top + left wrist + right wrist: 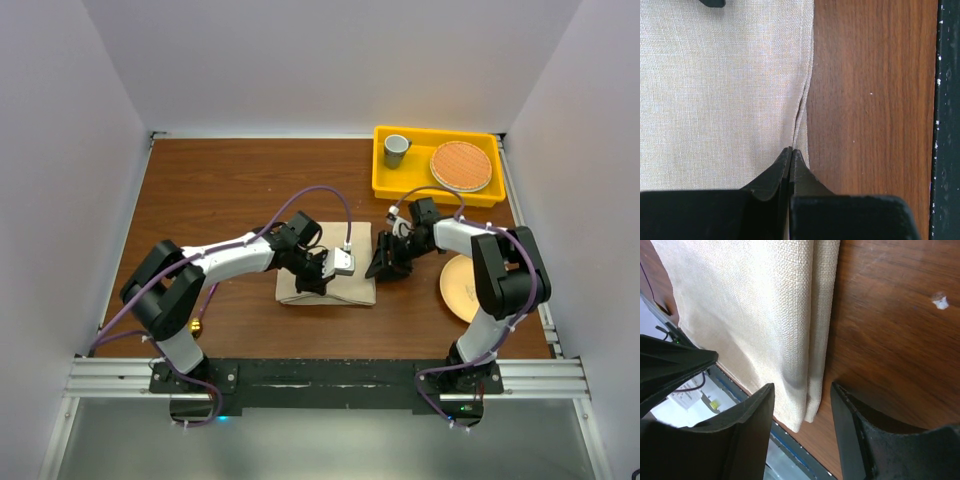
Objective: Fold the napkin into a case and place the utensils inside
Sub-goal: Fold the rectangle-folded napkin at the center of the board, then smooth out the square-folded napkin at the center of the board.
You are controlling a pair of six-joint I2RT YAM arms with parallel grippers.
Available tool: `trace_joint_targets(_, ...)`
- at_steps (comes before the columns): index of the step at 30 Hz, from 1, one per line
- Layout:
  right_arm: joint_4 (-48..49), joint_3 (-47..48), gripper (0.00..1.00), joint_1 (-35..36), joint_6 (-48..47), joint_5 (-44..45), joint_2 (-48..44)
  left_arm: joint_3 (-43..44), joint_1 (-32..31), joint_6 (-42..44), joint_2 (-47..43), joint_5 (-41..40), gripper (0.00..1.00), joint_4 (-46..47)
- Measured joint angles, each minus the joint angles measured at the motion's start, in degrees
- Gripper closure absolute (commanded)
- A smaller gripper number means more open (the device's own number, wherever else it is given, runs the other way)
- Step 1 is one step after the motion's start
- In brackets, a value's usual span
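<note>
The beige napkin lies folded into a rectangle at the table's middle. My left gripper rests at its near edge, its jaws shut, and the cloth's layered edge runs right into the tips. My right gripper stands open at the napkin's right side. Its two fingers straddle the doubled edge and near corner of the napkin without closing on it. Of the utensils I see only a small gold gleam by the left arm's lower link, too small to tell what it is.
A round peach plate sits right of the napkin, partly under the right arm. A yellow tray at the back right holds a grey cup and a round orange woven mat. The black rail borders the table's near edge.
</note>
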Motion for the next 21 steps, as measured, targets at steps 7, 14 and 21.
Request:
trace_joint_targets(7, 1.55, -0.02, 0.97, 1.57, 0.17, -0.02, 1.95, -0.02, 0.00, -0.09, 0.04, 0.04, 0.98, 0.07)
trace_joint_targets(14, 1.05, -0.26, 1.00, 2.01, -1.20, -0.72, 1.97, -2.51, -0.04, -2.60, -0.02, 1.68, 0.76, 0.81)
trace_joint_targets(21, -2.54, -2.08, 0.72, 2.05, -4.33, -2.14, 1.51, -5.64, -0.33, -8.35, -4.72, 3.48, 0.48, 1.68)
